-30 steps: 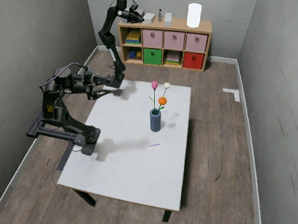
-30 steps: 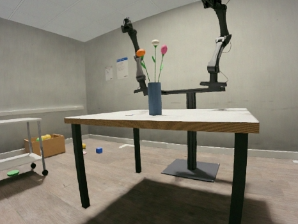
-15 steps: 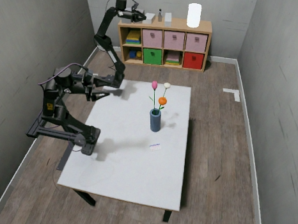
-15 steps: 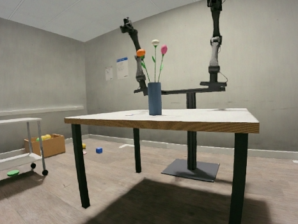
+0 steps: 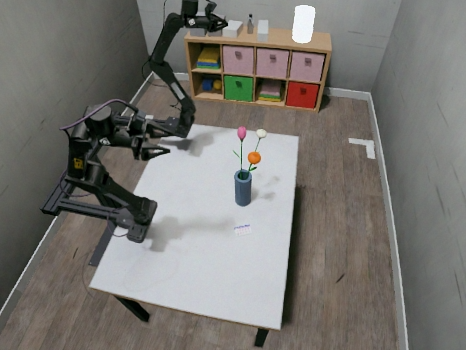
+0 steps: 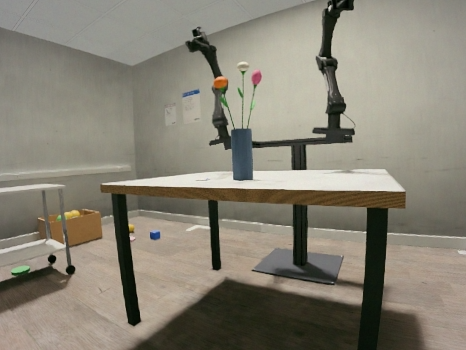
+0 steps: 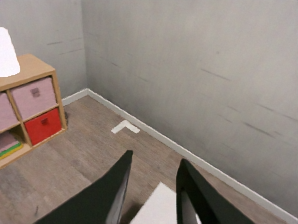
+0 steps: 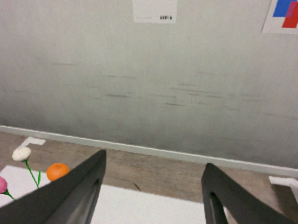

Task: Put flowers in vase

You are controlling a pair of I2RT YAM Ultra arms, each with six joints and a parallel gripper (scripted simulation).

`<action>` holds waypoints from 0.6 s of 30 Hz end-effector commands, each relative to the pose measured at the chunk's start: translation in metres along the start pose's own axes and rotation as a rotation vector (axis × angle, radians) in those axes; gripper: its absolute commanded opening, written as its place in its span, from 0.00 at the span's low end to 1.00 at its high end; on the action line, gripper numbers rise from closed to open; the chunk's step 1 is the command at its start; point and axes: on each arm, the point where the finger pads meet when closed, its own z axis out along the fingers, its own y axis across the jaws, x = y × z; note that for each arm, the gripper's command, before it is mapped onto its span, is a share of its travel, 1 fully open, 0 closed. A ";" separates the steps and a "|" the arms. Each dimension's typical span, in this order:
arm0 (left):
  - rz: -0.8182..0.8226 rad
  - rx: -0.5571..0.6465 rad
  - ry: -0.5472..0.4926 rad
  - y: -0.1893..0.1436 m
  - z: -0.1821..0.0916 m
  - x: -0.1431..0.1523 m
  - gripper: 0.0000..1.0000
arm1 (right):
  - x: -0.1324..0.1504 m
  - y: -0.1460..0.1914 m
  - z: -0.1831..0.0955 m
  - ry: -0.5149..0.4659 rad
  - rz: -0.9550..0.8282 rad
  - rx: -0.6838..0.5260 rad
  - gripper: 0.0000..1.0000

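Observation:
The blue vase (image 5: 243, 190) (image 6: 242, 155) stands upright on the white table (image 5: 195, 280). The pink flower (image 5: 242, 133) (image 6: 256, 77) (image 8: 3, 185), white flower (image 5: 261, 133) (image 6: 243, 66) (image 8: 21, 153) and orange flower (image 5: 254, 158) (image 6: 220, 82) (image 8: 58, 171) stand in it, blooms up, fanned apart. Their visible stems look nearly straight; the lower ends are hidden inside. My left gripper (image 5: 226, 24) (image 7: 155, 162) is partly open and empty, raised beyond the table's far end. My right gripper (image 5: 170, 143) (image 8: 155, 164) is open and empty, raised well clear of the vase.
A small printed card (image 5: 243, 230) lies flat on the table near the vase. A shelf unit (image 5: 320, 50) with bins stands behind the table. A white cart (image 6: 30, 189) and a cardboard box (image 6: 82, 230) stand off to one side.

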 end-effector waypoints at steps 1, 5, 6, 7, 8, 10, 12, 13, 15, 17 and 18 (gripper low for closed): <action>-0.007 -0.099 -0.005 0.015 -0.003 -0.003 0.30 | -0.007 -0.002 -0.001 -0.019 0.007 0.016 0.60; -0.007 -0.222 -0.007 0.034 -0.007 -0.003 0.30 | -0.007 -0.006 -0.001 -0.019 0.007 0.039 0.60; -0.007 -0.251 -0.007 0.038 -0.008 -0.003 0.30 | -0.007 -0.007 -0.001 -0.019 0.007 0.045 0.60; -0.007 -0.281 -0.007 0.043 -0.010 -0.003 0.30 | -0.007 -0.007 -0.001 -0.019 0.007 0.050 0.60; -0.008 -0.310 -0.007 0.047 -0.011 -0.003 0.30 | -0.007 -0.008 -0.001 -0.019 0.007 0.056 0.60; -0.008 -0.367 -0.007 0.056 -0.014 -0.003 0.30 | -0.006 -0.010 -0.001 -0.019 0.007 0.067 0.60; -0.008 -0.422 -0.007 0.064 -0.017 -0.003 0.30 | -0.006 -0.012 -0.001 -0.019 0.007 0.077 0.60; -0.008 -0.448 -0.007 0.068 -0.019 -0.003 0.30 | -0.006 -0.012 -0.001 -0.019 0.007 0.082 0.60; -0.008 -0.448 -0.007 0.068 -0.019 -0.003 0.30 | -0.006 -0.012 -0.001 -0.019 0.007 0.082 0.60; -0.009 -0.500 -0.007 0.075 -0.023 -0.003 0.30 | -0.006 -0.014 -0.001 -0.019 0.007 0.092 0.60; -0.009 -0.526 -0.007 0.078 -0.025 -0.003 0.30 | -0.006 -0.015 -0.002 -0.019 0.007 0.096 0.60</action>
